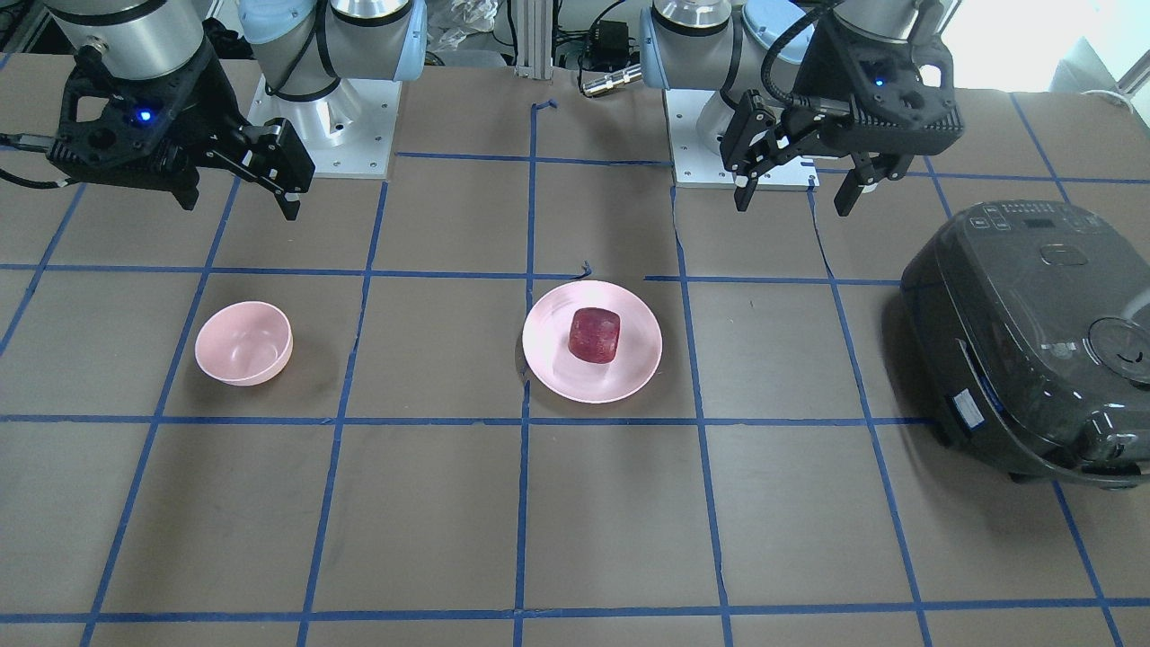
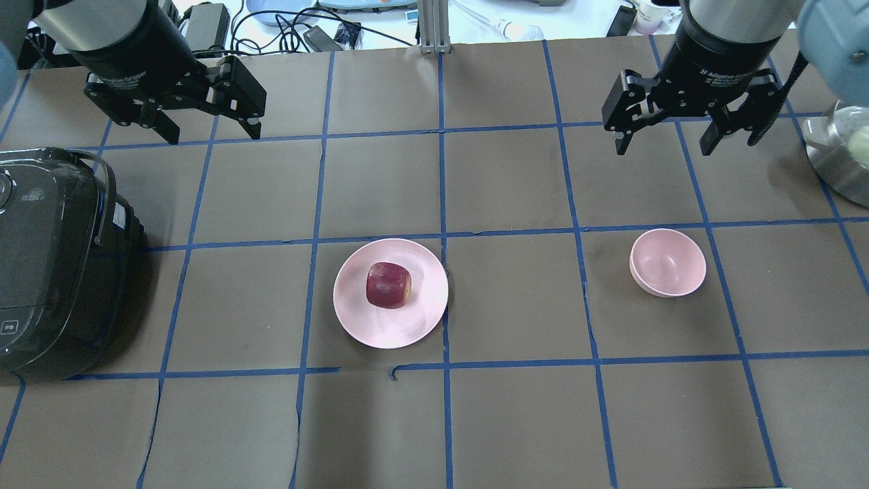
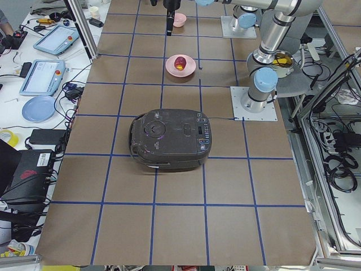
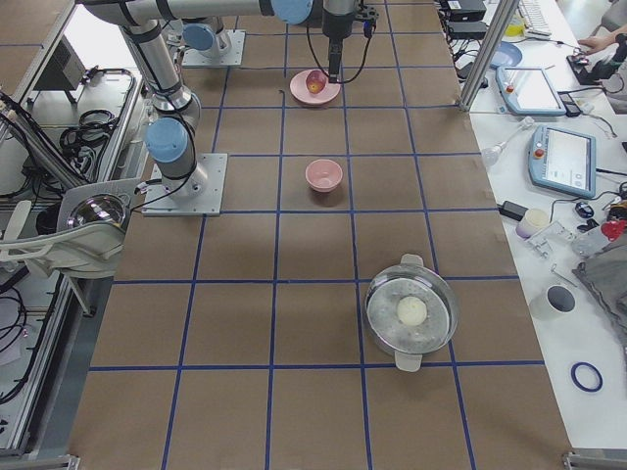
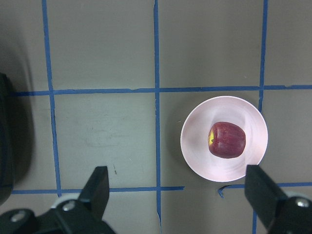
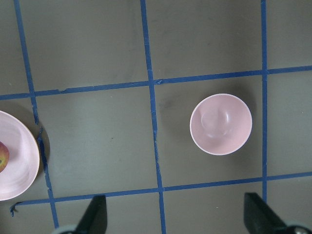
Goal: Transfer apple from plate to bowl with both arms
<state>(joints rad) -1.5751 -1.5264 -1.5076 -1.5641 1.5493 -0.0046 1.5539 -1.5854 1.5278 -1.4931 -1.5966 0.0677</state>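
The dark red apple lies on the wide pale pink plate near the table's middle. The small pale pink bowl stands empty to the right. My left gripper is open and empty, high above the table, behind and to the left of the plate. My right gripper is open and empty, high behind the bowl. The left wrist view shows the apple on the plate between its fingertips. The right wrist view shows the bowl.
A dark rice cooker stands at the table's left end, near the left arm. A steel pot with a lid stands at the far right. Blue tape lines grid the brown table.
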